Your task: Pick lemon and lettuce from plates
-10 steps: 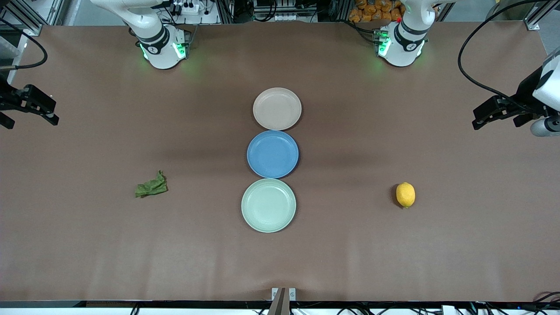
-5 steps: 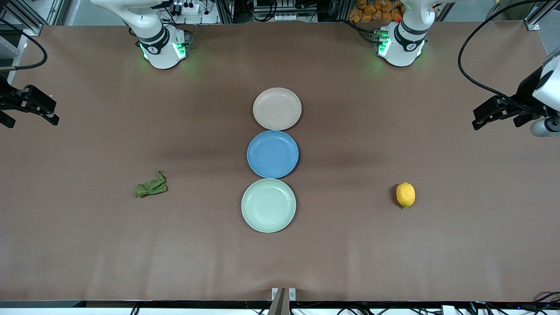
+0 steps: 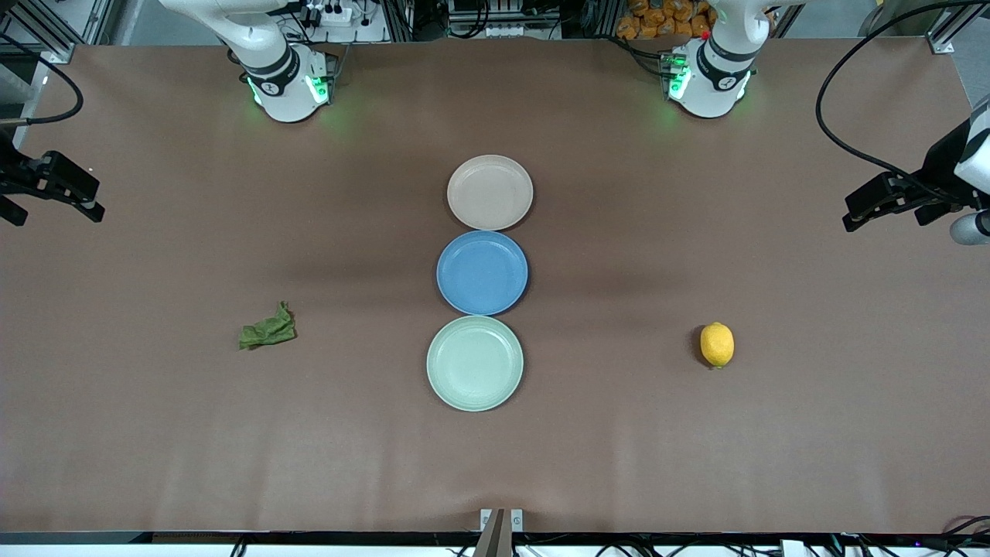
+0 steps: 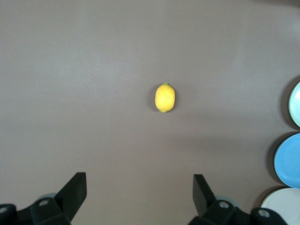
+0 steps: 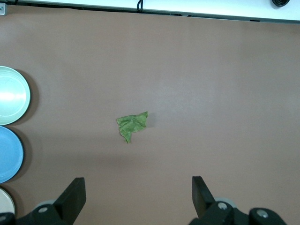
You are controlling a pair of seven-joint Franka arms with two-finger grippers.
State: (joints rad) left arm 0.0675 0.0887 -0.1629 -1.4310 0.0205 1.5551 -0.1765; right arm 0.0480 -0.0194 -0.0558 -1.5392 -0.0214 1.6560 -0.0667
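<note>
Now lemon (image 4: 165, 98) on bare table, apart from left gripper's (image 4: 139, 190) spread fingers (image 4: 75, 188), lettuce (image 5: 132, 125) likewise apart from right gripper's (image 5: 138, 191)

Brown tabletop (image 3: 619, 464) w/ metal frame rails, cables & orange clutter (image 3: 661, 19) along robots' edge

Three touching plates, beige-pink (image 3: 489, 192), blue (image 3: 482, 272) and mint green (image 3: 475, 363), were set in a row down the table's (image 3: 155, 433) middle. The lettuce (image 3: 267, 329) toward the right arm's end and the lemon (image 3: 717, 344) toward the left arm's end were ringed by bare table, well apart from the plates.
</note>
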